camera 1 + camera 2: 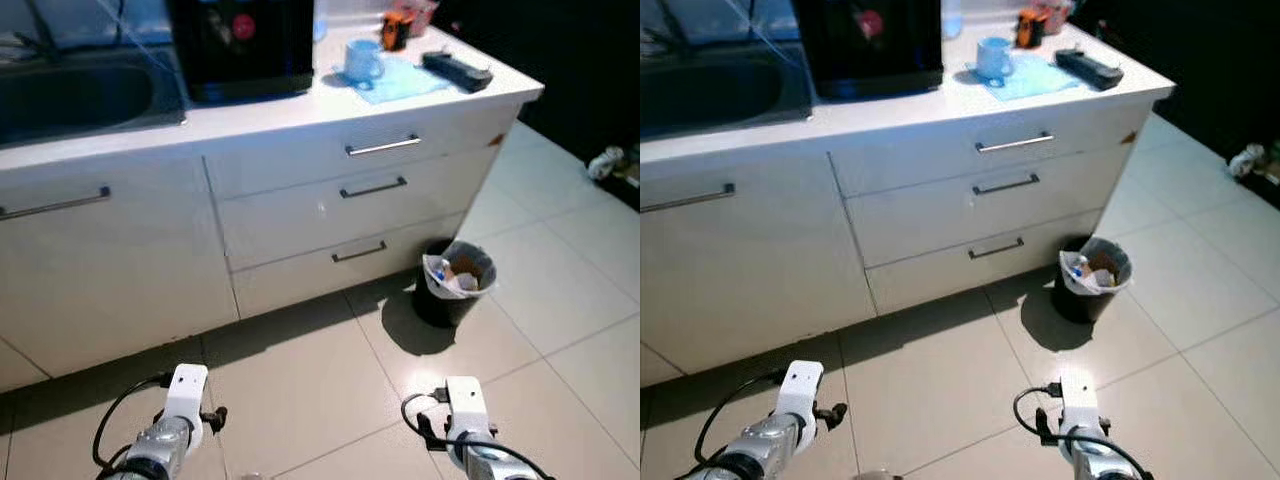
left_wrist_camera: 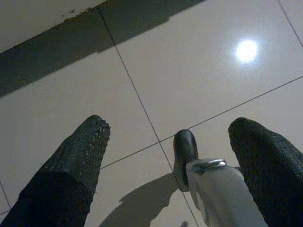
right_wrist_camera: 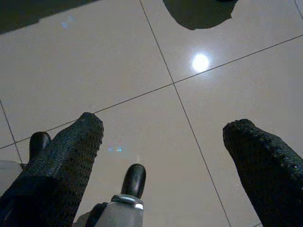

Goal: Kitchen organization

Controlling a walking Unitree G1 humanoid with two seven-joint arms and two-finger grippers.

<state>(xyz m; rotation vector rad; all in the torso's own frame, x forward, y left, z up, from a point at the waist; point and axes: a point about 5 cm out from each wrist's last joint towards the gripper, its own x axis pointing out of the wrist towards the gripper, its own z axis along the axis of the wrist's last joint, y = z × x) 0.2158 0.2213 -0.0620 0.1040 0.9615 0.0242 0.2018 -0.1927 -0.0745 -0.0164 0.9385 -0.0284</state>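
Note:
A white kitchen counter point(image 1: 300, 105) stands ahead with three stacked drawers point(image 1: 372, 187) below it. On top sit a blue mug point(image 1: 363, 60) on a light blue cloth point(image 1: 405, 80), a flat black object point(image 1: 456, 70), an orange item point(image 1: 396, 30) and a big black appliance point(image 1: 245, 45). Both arms hang low over the floor tiles, well short of the counter: left arm point(image 1: 165, 430), right arm point(image 1: 470, 430). My left gripper point(image 2: 169, 126) is open and holds nothing. My right gripper point(image 3: 163, 124) is open as well, with only floor between its fingers.
A sink point(image 1: 70, 95) is set into the counter at the left, above a cabinet door point(image 1: 100, 270). A small black bin point(image 1: 457, 280) with a white liner and rubbish stands on the floor by the counter's right end. A pale object point(image 1: 605, 162) lies far right.

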